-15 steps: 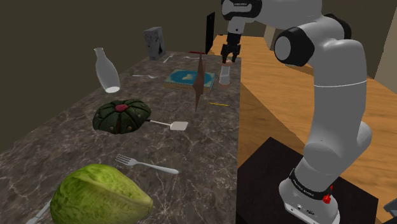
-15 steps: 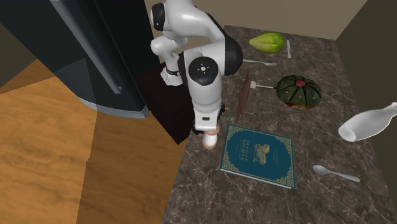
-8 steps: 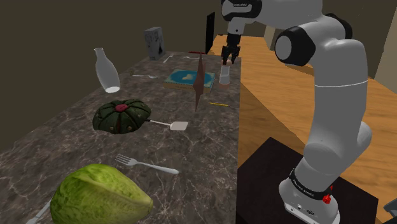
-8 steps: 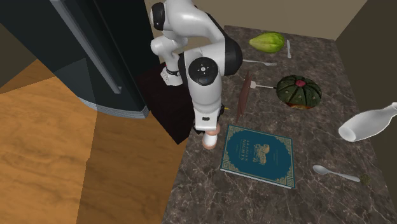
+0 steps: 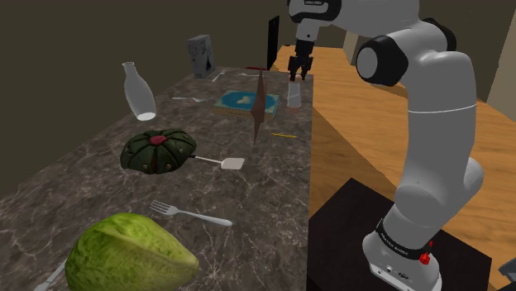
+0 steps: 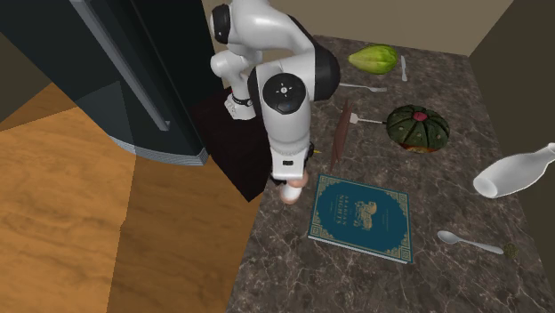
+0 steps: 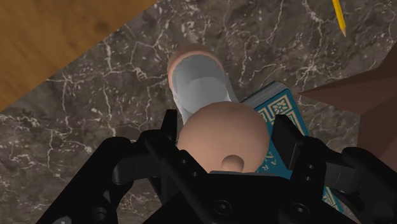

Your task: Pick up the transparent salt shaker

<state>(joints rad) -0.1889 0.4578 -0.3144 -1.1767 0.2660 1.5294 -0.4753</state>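
At the shoulder view's left, the glass bottle (image 5: 138, 91) and the dark green squash (image 5: 159, 150) sit well apart from the work. Further right, the teal book (image 5: 240, 100) lies near the counter (image 5: 248, 198) edge that borders the wooden floor. The salt shaker (image 5: 294, 95) is upright at that edge, just beside the book. The gripper (image 5: 298, 74) points straight down over it, so its fingers (image 7: 170, 130) meet the round tan cap (image 7: 219, 137) from both sides. They are closed on the cap. Whether the base touches the counter cannot be told. A vertical lift should avoid the book.
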